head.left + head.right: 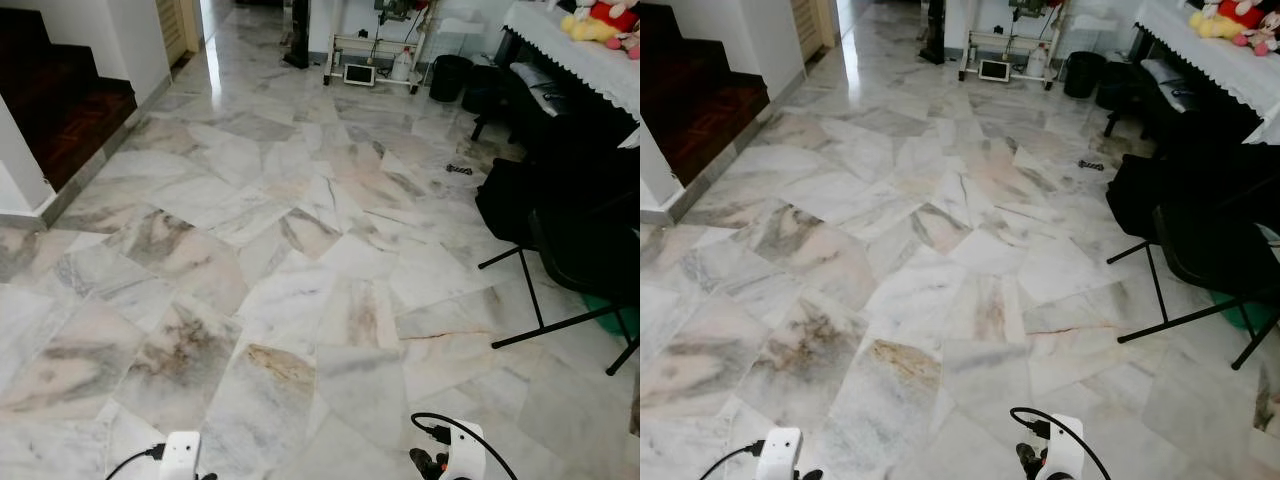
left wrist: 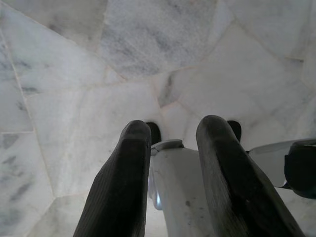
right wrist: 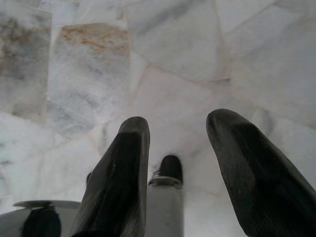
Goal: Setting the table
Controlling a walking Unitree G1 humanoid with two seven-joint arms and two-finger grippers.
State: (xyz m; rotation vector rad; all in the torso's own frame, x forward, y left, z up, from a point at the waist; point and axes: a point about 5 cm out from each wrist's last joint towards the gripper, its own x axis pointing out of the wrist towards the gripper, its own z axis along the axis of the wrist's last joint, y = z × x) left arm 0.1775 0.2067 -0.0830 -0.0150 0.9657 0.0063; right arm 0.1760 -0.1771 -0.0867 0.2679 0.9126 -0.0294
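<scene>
Marble floor [image 1: 300, 300] stretches toward a far cloth-covered table [image 1: 585, 50] and a right black chair [image 1: 580, 250], a snag risk walking; left gripper [image 2: 173, 143] and right gripper [image 3: 177, 136] hang parted, empty, tableware unseen.

Floor [image 1: 300, 260] glossy veined marble; stairs [image 1: 60, 100] dark wood; end effector fingers [image 2: 123, 187] matt black
</scene>
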